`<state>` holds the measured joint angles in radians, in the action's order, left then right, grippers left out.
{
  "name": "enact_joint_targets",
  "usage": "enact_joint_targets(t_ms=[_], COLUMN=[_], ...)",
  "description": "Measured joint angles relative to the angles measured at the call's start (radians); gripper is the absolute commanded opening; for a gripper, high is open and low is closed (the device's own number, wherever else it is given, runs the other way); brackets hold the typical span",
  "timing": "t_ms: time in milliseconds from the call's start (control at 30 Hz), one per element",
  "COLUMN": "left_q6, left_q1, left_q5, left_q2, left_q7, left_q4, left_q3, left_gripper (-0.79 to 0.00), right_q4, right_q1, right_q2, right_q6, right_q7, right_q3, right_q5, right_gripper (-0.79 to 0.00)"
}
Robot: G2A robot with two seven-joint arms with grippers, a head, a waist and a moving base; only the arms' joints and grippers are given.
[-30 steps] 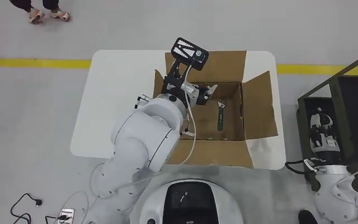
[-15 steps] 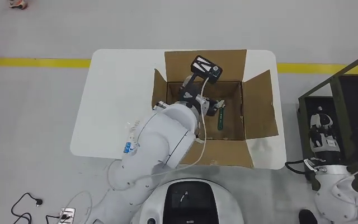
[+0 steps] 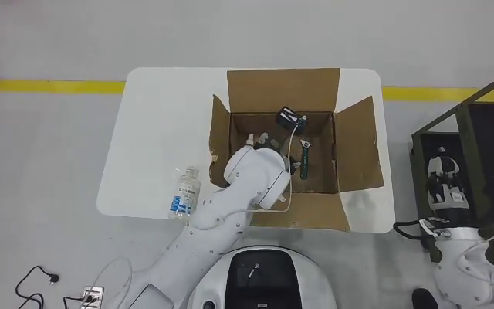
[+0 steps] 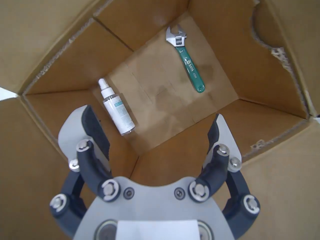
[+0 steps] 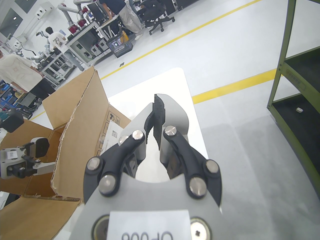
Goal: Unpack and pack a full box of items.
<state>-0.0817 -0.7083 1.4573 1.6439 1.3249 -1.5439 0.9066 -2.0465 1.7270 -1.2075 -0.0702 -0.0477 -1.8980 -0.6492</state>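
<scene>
On the white desk [image 3: 154, 116], inside the box [image 4: 250, 71]: with the left gripper [image 4: 151, 113] wide and empty, lower over the spray bottle [image 4: 116, 107], straddling its body crosswise, clear of the wall.

Left arm [image 3: 258, 174]: smooth, rounded white shell, with a thin white cable [image 3: 290, 151] routed along it.

Left claw [image 4: 151, 116]: grey metal base plate, dark blue-black linkage bars, and silver round-head screws [image 4: 110, 190] at every pivot. Two silver-backed fingers [image 4: 72, 126] carry black ribbed pads [image 4: 96, 128]. A plain white label [image 4: 156, 229] sits on the base plate.

Right claw [image 5: 157, 106]: identical construction, with black links, silver screws and a printed label [image 5: 148, 226] on the base plate.
</scene>
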Motion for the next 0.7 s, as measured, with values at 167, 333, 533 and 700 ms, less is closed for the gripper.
enact_joint_targets(t_ms=[167,333,533,700], left_q6=[-0.004,-0.004,-0.021,-0.066], left_q1=[0.004,0.004,-0.017,0.003], left_q5=[-0.003,-0.003,0.003,-0.051], left_q2=[0.001,0.001,-0.002,0.006], left_q7=[-0.001,-0.001,-0.031,-0.059], left_q4=[0.017,0.017,0.054,0.143], left_q3=[0.007,0.007,0.025,0.060], left_gripper=[0.000,0.000,0.000,0.000], right_q4=[0.000,0.000,0.000,0.000], right_q1=[0.000,0.000,0.000,0.000], right_q2=[0.000,0.000,0.000,0.000], right_q6=[0.000,0.000,0.000,0.000], right_q7=[0.000,0.000,0.000,0.000], right_q3=[0.000,0.000,0.000,0.000], right_q5=[0.000,0.000,0.000,0.000], right_gripper=[-0.785,-0.785,-0.785,-0.785])
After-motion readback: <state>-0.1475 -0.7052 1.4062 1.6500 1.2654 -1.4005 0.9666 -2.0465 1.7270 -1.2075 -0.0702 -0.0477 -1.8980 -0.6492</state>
